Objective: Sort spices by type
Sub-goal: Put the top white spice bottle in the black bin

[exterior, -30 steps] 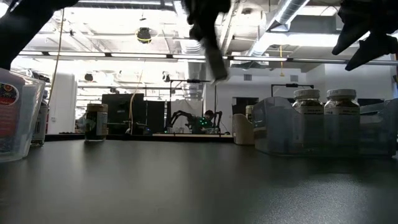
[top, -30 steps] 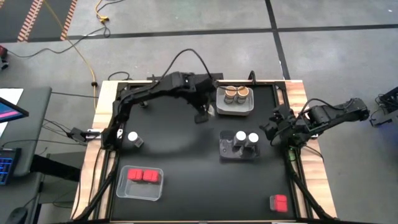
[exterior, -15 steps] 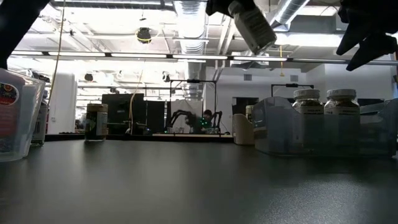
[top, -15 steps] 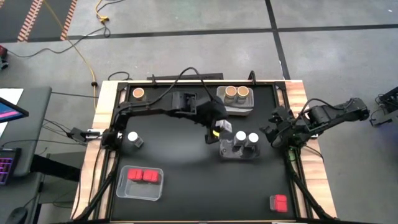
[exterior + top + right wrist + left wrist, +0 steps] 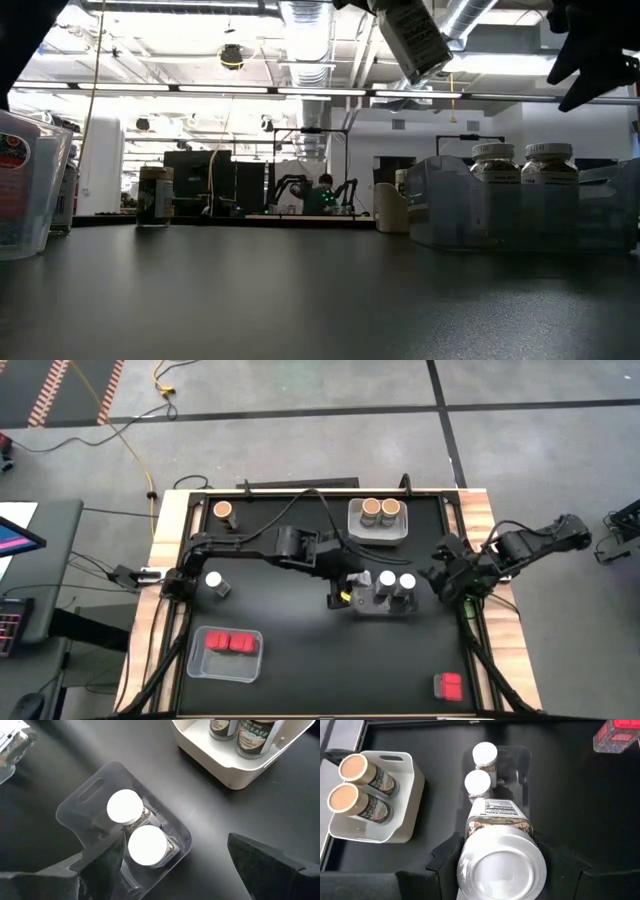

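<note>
My left gripper [image 5: 347, 590] is shut on a white-lidded spice jar [image 5: 499, 851] and hangs over the left end of a clear tray [image 5: 366, 603]. Two white-lidded jars [image 5: 397, 580] stand upright in that tray. The low view shows the held jar [image 5: 412, 38] tilted, high above the table. Two cork-topped jars [image 5: 378, 509] stand in a white tray [image 5: 378, 538] at the far middle. My right gripper [image 5: 441, 574] waits open to the right of the clear tray, touching nothing. My left gripper pinches the jar's round sides near its lid end [image 5: 469, 845] between its two fingers [image 5: 445, 857]. The fingers slant down from the table's left. The white lid [image 5: 501, 872] faces back toward the wrist. The jar hangs tilted, bottom end lowest, clear of the tray.
At the left stand one white-lidded jar [image 5: 213, 580] and, at the far corner, one cork-topped jar [image 5: 222, 511]. A clear tray [image 5: 200, 662] at the near left holds two red boxes [image 5: 229, 643]. Another red box [image 5: 448, 685] lies at the near right.
My left gripper has carried the white-lidded jar from beside the white tray toward the table's near edge and a little to the right, ending over the clear tray. The jar stays lifted and tilted.
</note>
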